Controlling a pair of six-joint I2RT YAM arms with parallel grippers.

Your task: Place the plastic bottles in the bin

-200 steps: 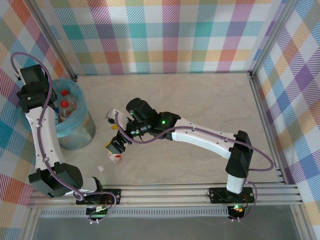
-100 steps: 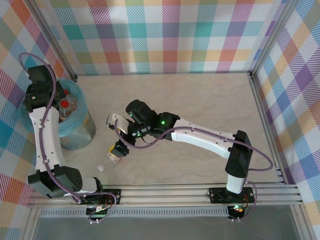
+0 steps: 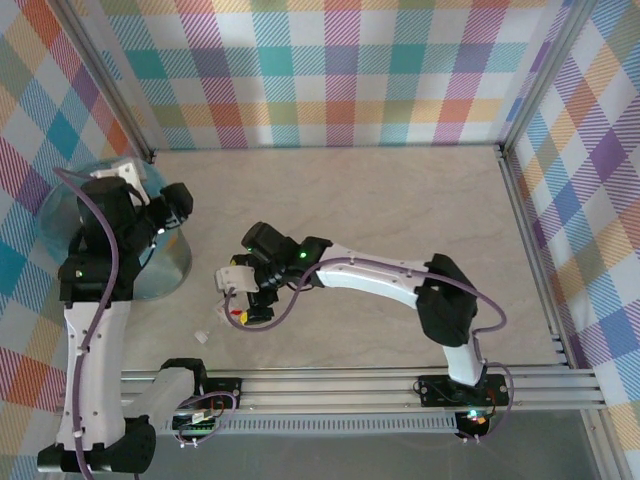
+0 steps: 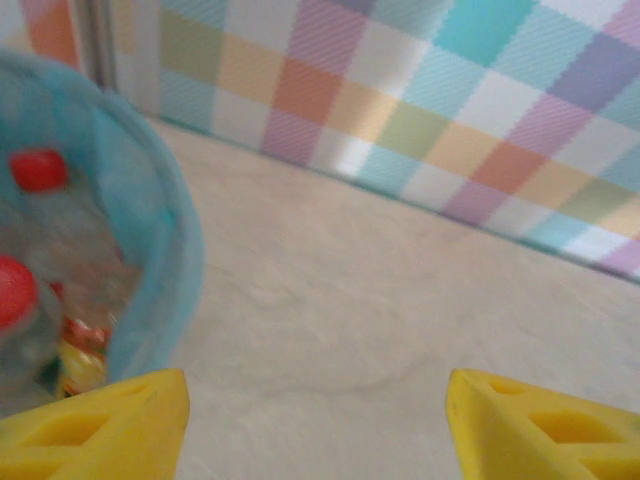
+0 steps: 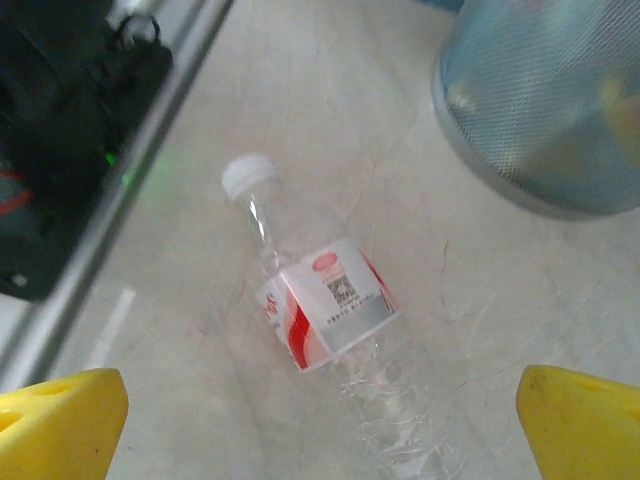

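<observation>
Right gripper (image 5: 320,428) spread wide above the white-capped bottle (image 5: 325,310), mid-frame; we'd drop straight and pinch its label band, then carry to the bin (image 5: 540,130) upper right.

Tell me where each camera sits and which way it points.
Top external: fixed above and behind the robot, looking down on the table; the left arm and right arm show.
Left wrist: on the left arm, facing the bin, table and checked wall; left gripper open, yellow tips at the bottom corners.
Right wrist: on the right arm, looking down at a white-capped bottle lying on the table; right gripper open, likewise.
Shared: all three show the bin.
</observation>
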